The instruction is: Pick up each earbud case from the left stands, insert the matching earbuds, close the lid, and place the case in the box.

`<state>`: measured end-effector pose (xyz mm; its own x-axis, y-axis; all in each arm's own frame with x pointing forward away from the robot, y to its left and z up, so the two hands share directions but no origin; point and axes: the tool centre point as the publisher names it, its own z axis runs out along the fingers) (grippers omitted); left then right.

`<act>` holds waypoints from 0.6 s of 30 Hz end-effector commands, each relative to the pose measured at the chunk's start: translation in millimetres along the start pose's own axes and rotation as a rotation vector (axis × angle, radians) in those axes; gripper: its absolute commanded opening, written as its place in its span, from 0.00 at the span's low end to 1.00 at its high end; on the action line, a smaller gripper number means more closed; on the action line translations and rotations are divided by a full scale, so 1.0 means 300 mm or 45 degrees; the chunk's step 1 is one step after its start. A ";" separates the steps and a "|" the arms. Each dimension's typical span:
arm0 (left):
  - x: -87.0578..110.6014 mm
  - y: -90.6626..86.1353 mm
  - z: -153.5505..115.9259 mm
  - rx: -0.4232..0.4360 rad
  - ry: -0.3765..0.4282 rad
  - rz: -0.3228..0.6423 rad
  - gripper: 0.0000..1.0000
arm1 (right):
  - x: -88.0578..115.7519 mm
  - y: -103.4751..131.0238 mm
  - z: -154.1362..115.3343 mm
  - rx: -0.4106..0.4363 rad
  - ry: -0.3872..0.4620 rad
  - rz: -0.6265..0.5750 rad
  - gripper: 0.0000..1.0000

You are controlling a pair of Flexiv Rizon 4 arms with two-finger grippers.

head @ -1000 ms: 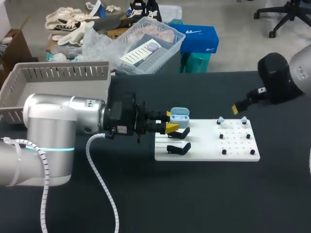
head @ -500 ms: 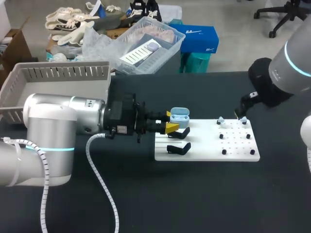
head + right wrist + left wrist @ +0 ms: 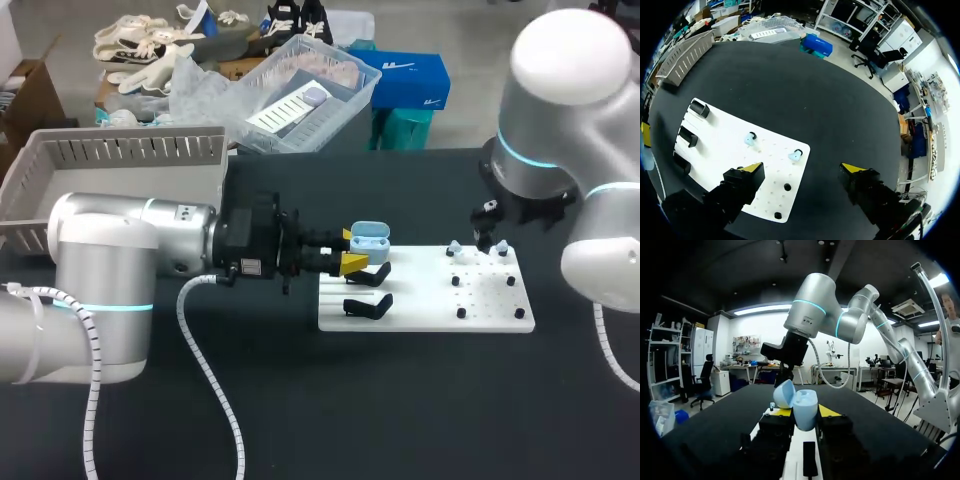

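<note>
Earbud case (image 3: 369,238), lid open, is pinched in my left gripper (image 3: 352,252) beside the stands (image 3: 368,305), ready for loading; my right gripper (image 3: 802,168) hangs spread above the earbuds (image 3: 795,155) to fetch one.

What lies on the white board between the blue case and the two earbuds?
Nothing: in the head view the white board is bare between case and earbuds.

Bare black desk (image 3: 400,400) at 6 o'clock of white peg plate (image 3: 420,292). 9 o'clock blocked: black stands (image 3: 368,305), left pincer (image 3: 351,249) clamping light-blue earbud case (image 3: 369,237). Right pincer (image 3: 802,169) over 1 o'clock.
</note>
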<state>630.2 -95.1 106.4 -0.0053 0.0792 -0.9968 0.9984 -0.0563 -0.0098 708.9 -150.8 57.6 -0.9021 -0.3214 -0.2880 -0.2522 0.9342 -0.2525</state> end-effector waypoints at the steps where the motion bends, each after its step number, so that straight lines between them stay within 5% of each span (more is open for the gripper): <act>1: 0.001 0.001 0.002 -0.002 0.001 0.000 0.00 | -0.028 0.023 0.043 0.155 0.024 0.002 0.57; 3: 0.001 0.001 0.002 -0.002 0.001 0.000 0.00 | -0.030 0.024 0.054 0.156 0.031 0.002 0.59; 9: 0.001 0.001 0.002 -0.002 0.001 0.000 0.00 | -0.031 0.025 0.075 0.135 0.048 0.017 0.40; 18: 0.001 0.001 0.002 -0.002 0.001 0.000 0.00 | -0.027 0.046 0.082 0.109 0.060 0.026 0.45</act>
<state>630.2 -95.1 106.4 -0.0054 0.0792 -0.9968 0.9984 -0.0563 -0.0099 721.9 -140.6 35.0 -0.9227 -0.2950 -0.2483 -0.2083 0.9232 -0.3228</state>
